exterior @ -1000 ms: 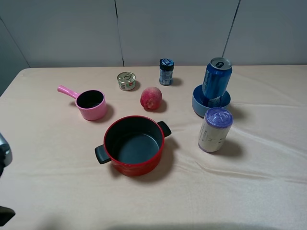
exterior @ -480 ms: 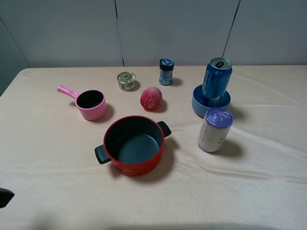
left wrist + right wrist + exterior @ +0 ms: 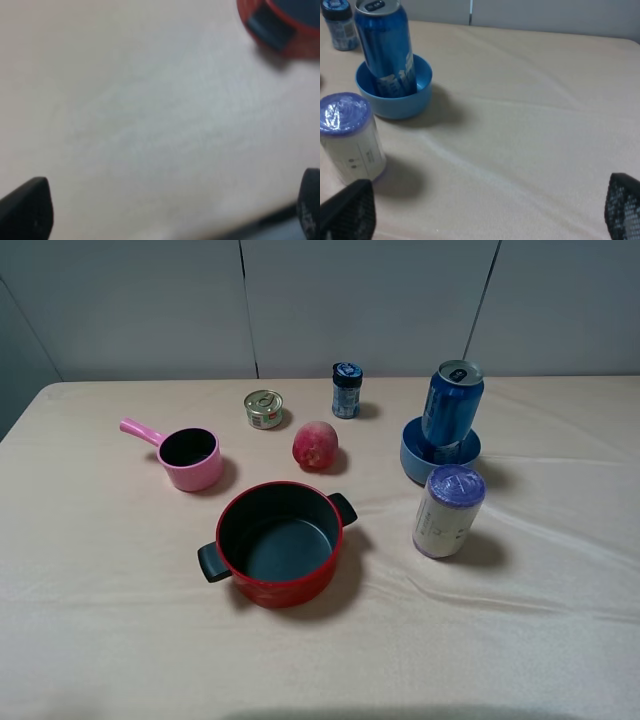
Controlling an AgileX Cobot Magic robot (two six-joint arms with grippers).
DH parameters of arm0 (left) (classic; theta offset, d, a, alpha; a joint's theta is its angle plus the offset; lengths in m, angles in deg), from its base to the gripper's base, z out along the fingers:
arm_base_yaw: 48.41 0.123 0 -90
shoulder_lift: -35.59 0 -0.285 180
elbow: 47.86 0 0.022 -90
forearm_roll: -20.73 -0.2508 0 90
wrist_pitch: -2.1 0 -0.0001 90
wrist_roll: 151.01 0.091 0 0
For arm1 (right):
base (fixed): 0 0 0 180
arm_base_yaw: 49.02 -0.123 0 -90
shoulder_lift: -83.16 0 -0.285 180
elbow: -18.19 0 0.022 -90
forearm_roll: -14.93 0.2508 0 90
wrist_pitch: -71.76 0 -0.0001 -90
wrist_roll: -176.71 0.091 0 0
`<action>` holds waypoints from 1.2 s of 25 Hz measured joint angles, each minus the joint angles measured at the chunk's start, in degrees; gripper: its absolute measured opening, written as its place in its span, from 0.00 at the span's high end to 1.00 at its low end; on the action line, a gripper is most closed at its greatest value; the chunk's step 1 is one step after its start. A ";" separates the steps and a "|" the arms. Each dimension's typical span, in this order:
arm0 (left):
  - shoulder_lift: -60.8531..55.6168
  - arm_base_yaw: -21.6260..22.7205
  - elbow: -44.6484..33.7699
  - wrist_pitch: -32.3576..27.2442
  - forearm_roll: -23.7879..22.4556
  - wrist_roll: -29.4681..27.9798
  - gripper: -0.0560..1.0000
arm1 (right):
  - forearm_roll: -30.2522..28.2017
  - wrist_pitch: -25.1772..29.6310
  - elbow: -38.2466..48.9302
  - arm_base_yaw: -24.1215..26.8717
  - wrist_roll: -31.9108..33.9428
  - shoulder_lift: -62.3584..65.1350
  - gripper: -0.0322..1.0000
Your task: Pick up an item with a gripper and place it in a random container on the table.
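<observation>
1. At the far left of the table, no arm is showing in the high view; the left gripper is appearing only in its own wrist view, with its two dark fingertips standing wide apart and nothing between them, over bare cloth near the red pot.
2. Left of centre, the pink cup is sitting empty, and the small tin is lying beyond it.
3. In the middle, the red pot is standing empty at the near side, with the peach and the dark-capped jar farther back.
4. Right of centre, the can is standing upright inside the blue bowl, leaning slightly if at all; the wrist view is showing its base resting within the rim.
5. Just nearer than the bowl, the white cylinder with the purple top is standing on the cloth.
6. At the right, the right gripper is also wide and empty, well apart from the can.
7. Judging from this, the placing is looking done: the can is sitting in a container and nothing is holding it, so only pulling the arms clear seems left.
</observation>
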 joint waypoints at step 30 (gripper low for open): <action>-18.64 12.23 -0.07 -0.12 2.82 3.39 0.01 | 0.00 0.00 0.00 0.00 0.00 0.00 0.30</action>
